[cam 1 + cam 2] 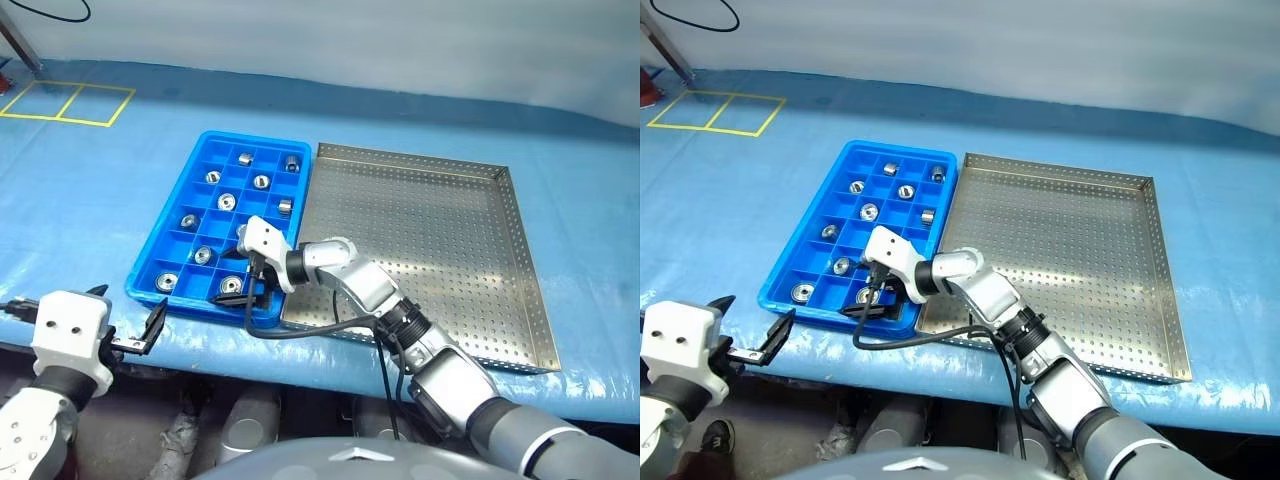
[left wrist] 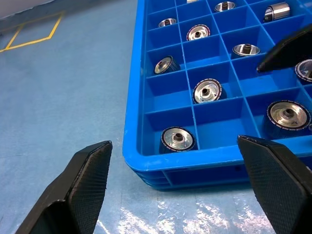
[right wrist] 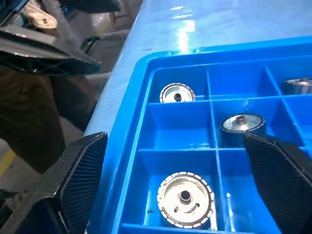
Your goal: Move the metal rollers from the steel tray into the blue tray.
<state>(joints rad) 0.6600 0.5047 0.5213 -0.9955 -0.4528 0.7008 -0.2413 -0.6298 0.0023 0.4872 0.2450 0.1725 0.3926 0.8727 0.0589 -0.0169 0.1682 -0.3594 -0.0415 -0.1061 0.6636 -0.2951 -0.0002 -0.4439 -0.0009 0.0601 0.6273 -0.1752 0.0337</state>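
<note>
Step in hand: release/placement. Right end effector point(image 1: 245, 290) hangs over the near-right corner of the bright blue gridded plastic tray point(image 1: 150, 268), fingers spread, grasping nothing. Small shiny silver metal rollers point(image 3: 185, 198) sit singly in compartments; one lies directly below it. Large perforated square steel tray point(image 1: 470, 250), touching the blue tray's right side, looks empty. Left end effector point(image 1: 140, 325) hovers released near the surface point(image 1: 80, 200) edge. Next: retract right arm; likely task complete.

The rollers point(image 1: 226, 201) are small shiny silver cylinders with a dark centre hole, each lying alone in a square compartment of the blue tray point(image 1: 168, 248). This tray touches the left rim of the steel tray point(image 1: 440, 225), whose perforated floor is bare
</note>
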